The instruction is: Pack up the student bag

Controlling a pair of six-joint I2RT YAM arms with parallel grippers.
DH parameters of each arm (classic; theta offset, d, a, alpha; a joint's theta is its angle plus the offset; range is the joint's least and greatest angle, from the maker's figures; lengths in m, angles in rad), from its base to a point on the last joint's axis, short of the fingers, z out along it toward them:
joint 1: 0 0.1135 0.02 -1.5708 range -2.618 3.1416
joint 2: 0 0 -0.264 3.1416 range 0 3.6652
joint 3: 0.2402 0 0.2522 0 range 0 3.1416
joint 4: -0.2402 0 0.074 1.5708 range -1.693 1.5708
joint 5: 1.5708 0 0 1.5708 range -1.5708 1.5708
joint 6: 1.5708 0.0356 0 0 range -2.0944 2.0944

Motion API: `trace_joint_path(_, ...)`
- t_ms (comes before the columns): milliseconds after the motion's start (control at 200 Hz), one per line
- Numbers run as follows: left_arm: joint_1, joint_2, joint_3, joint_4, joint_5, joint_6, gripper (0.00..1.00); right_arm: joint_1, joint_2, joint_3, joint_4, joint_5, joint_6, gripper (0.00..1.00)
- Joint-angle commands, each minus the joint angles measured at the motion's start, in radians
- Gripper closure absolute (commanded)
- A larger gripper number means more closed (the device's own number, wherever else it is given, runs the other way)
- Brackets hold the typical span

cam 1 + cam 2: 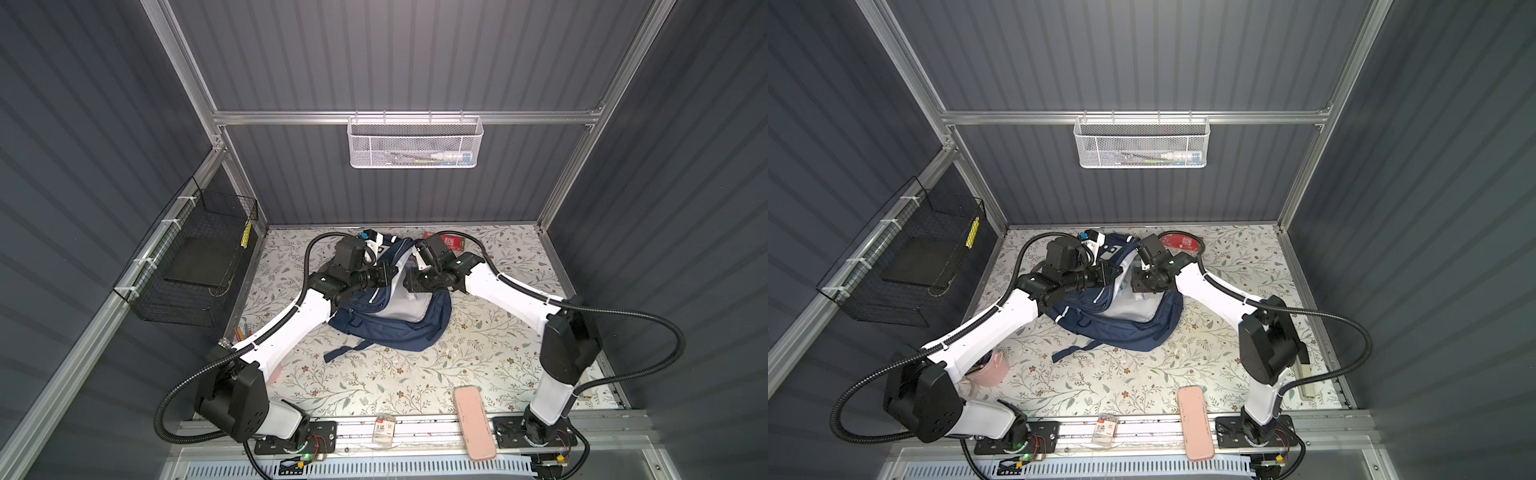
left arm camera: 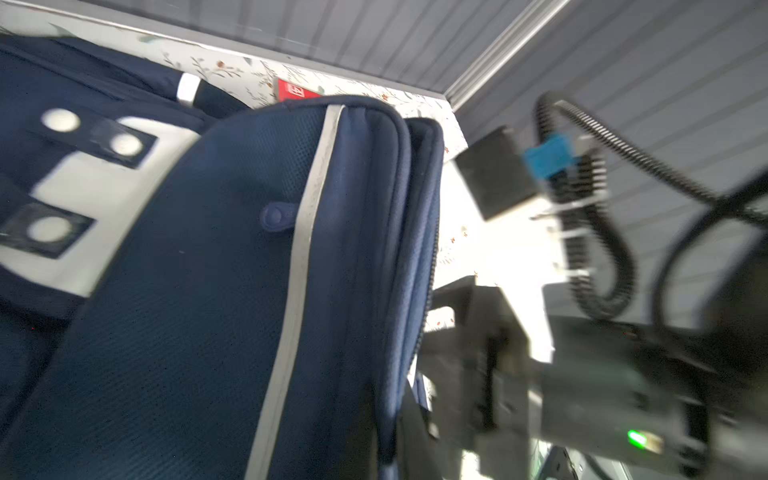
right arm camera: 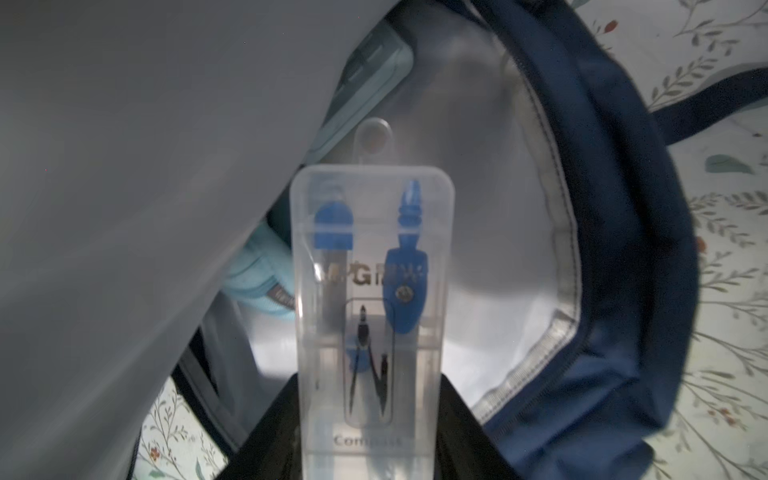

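A table (image 1: 374, 386) covered in a pale floral cloth fills the floor of a grey-walled booth. Towards its far middle lies the student bag (image 1: 399, 328), navy blue, slumped on its back with the main pocket gaping and the pale grey lining showing. Two white and black arms reach in from the near corners and meet over the opening.

The left gripper (image 1: 388, 276) is at the bag's raised front flap, fingers pressed together on the flap's edge; its wrist view is filled with that upright navy panel and its white stripe.

The right gripper (image 1: 409, 284) faces it across the gap. Its black fingers (image 3: 266, 436) are clamped on either side of a clear plastic compass case (image 3: 372, 291), whose far end points into the bag over the lining.

A pink case (image 1: 473, 422) lies at the table's near edge. A light-blue pouch (image 3: 253, 270) is tucked inside the bag, just beside the compass case.
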Motion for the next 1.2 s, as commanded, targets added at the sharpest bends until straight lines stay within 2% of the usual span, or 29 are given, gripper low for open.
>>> trace_joint_path(0, 0.005, -0.044, 0.053, 0.011, -0.066, 0.010, 1.00, -0.008, 0.059, 0.034, -0.003, -0.038, 0.080, 0.52)
trace_joint_path(135, 0.004, -0.033, 0.050, 0.042, -0.037, 0.009, 1.00, -0.012, 0.150, 0.098, 0.051, -0.108, 0.167, 0.51)
trace_joint_path(265, 0.005, -0.019, 0.007, 0.084, 0.009, -0.012, 1.00, 0.002, 0.204, 0.152, 0.074, -0.105, 0.210, 0.40)
trace_joint_path(420, 0.004, -0.035, -0.051, 0.105, 0.005, -0.026, 1.00, 0.001, 0.197, 0.144, 0.047, -0.084, 0.209, 0.33)
trace_joint_path(580, 0.004, -0.042, -0.092, 0.119, 0.003, -0.034, 1.00, -0.023, 0.057, -0.004, 0.109, -0.049, 0.216, 0.31)
trace_joint_path(760, 0.001, -0.012, -0.143, 0.187, 0.042, -0.089, 1.00, -0.045, -0.172, -0.237, 0.198, 0.026, 0.205, 0.28)
trace_joint_path(971, -0.094, 0.075, -0.156, 0.189, 0.020, -0.057, 1.00, -0.059, -0.393, -0.437, 0.250, 0.073, 0.196, 0.27)
trace_joint_path(1016, -0.106, 0.093, -0.154, 0.188, 0.020, -0.058, 0.90, -0.059, -0.427, -0.469, 0.259, 0.072, 0.195, 0.27)
trace_joint_path(1106, -0.114, 0.115, -0.148, 0.165, 0.016, -0.051, 0.52, -0.053, -0.491, -0.518, 0.268, 0.090, 0.187, 0.27)
trace_joint_path(1196, -0.114, 0.072, -0.154, 0.141, -0.034, -0.035, 0.24, -0.021, -0.555, -0.568, 0.307, 0.132, 0.159, 0.26)
